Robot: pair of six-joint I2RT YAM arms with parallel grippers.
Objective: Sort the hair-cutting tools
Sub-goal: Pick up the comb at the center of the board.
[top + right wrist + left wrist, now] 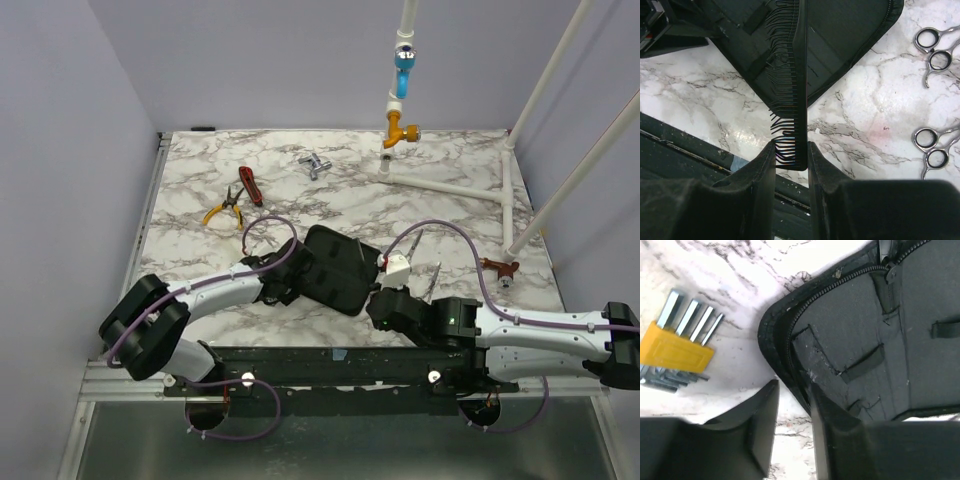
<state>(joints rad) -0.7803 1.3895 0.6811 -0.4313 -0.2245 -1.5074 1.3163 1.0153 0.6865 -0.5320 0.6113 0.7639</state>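
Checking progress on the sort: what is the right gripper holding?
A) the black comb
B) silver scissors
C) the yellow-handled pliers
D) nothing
A: in the right wrist view the right gripper is clamped on the black comb, with the silver scissors lying apart from it.

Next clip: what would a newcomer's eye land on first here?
The open black case in the middle, its rim pinched by the left claw. The right claw holds a black comb reaching over the case, with two silver scissors lying just right of it.
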